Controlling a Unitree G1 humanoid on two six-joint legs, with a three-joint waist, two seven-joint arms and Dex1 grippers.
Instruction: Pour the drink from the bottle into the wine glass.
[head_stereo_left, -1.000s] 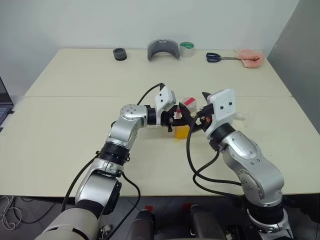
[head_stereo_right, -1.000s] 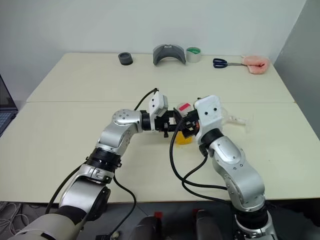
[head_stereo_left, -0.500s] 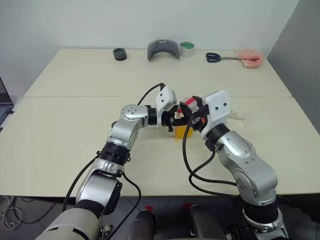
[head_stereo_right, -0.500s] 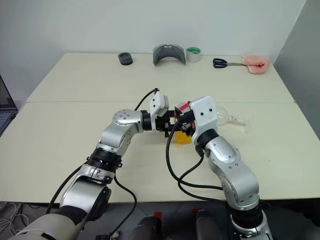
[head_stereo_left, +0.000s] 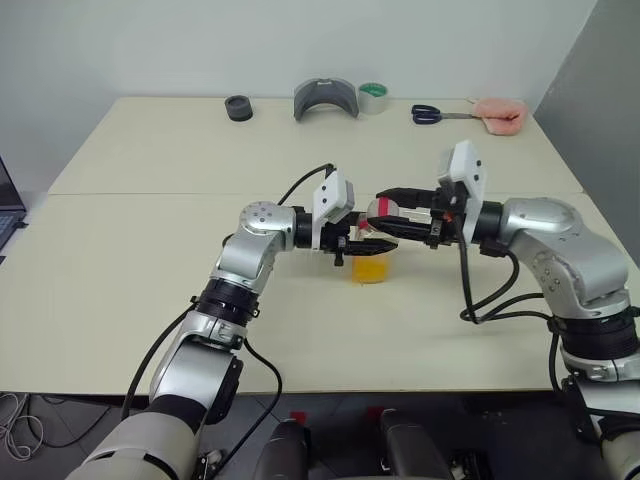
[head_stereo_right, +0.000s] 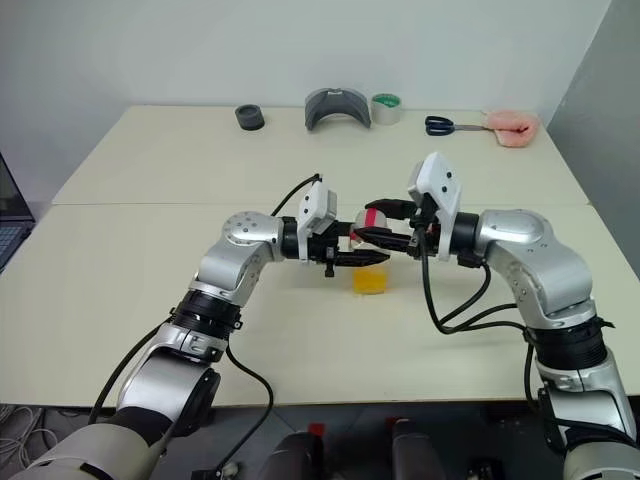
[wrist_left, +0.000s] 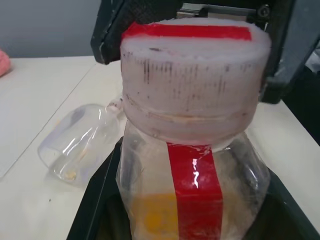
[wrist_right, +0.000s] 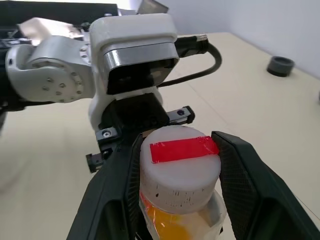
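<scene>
Wine glass (wrist_left: 80, 145) on its side behind bottle (wrist_left: 192, 150), left wrist view

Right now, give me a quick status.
Left gripper shut on bottle. Right gripper clamps cap. Wine glass lying down.

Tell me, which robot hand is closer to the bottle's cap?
The right. The right gripper has a finger on each side of the cap. The left gripper sits lower, clamped on the bottle body just under the cap.
</scene>
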